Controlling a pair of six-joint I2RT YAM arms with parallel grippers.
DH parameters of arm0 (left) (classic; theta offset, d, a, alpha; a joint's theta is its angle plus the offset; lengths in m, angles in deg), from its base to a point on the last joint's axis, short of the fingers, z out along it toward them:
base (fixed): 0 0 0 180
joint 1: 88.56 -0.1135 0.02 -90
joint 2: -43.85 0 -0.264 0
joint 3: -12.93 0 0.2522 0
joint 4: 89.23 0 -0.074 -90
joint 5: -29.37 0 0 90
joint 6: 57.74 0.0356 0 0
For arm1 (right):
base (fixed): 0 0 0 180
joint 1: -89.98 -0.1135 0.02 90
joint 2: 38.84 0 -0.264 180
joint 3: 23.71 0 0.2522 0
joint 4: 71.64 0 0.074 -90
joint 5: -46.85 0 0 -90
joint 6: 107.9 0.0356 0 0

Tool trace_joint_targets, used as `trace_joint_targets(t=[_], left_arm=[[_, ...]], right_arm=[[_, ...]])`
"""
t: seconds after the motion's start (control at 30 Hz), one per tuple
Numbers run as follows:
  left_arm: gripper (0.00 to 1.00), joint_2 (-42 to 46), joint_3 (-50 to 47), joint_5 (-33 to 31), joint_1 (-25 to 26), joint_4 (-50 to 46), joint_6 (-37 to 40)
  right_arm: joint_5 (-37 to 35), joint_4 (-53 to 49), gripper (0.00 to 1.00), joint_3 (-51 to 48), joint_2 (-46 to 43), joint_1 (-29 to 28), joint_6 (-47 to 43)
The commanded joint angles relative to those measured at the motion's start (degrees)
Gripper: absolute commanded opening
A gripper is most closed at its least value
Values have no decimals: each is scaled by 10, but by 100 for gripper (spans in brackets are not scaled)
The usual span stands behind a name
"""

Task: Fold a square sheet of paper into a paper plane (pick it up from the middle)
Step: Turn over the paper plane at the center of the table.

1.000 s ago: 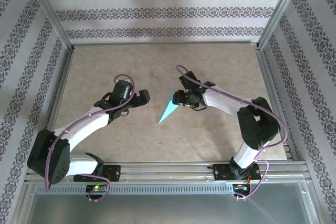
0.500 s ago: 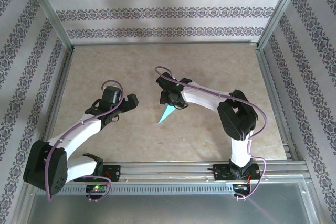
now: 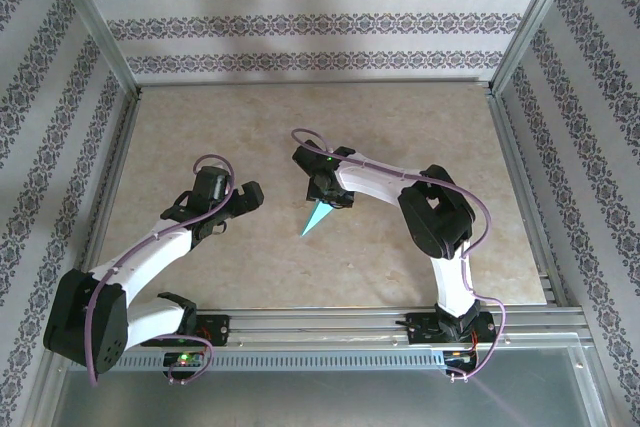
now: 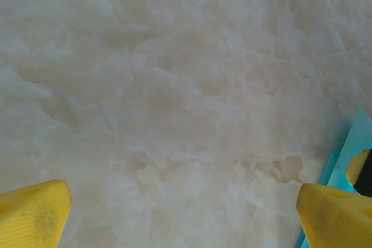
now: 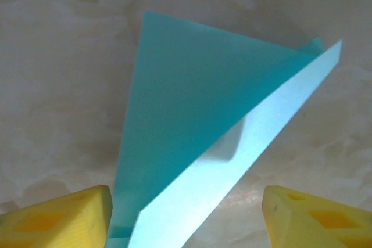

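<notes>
Top view: the paper plane [image 3: 316,218] lies on the table [image 3: 200,127], its wide end beneath the right gripper [image 3: 322,195], with the left gripper [image 3: 247,197] apart to its left. Left wrist view: jaws fully spread and empty, plane just beside one finger [image 4: 334,216]. Right wrist view: jaws parted, gripping nothing, plane between the fingers [image 5: 58,216].

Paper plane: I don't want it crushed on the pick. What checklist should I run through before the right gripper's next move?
1. Right gripper open: ok; its fingertips stand apart on either side of the paper plane.
2. Plane lying flat: not ok; a pale flap seems lifted off the darker layer.
3. Grip at the plane's middle: cannot tell; from above, the gripper hides the wide end.
4. Left gripper out of the way: ok; open, over bare table, apart from the plane.
</notes>
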Motion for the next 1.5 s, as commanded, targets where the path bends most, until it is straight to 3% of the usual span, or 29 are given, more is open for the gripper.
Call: trace_joint_targets(t=[0.0,0.33,0.5,1.0,1.3,1.47], left_arm=[[100,-3,6,11,-6,-3,8],[100,-17,14,15,-6,4,3],[100,-23,18,17,-6,4,3],[100,-28,20,17,-6,4,6],[100,-18,21,16,-7,-3,-1],[99,4,26,11,-17,-19,-13]], right_arm=[[-26,-29,67,-1,-12,-6,23],[-17,-31,56,-26,-34,-5,43],[-2,-29,44,-27,-32,0,45],[13,-17,33,-58,-49,6,70],[14,22,6,-72,-75,16,40],[62,90,0,-78,-117,31,-45]])
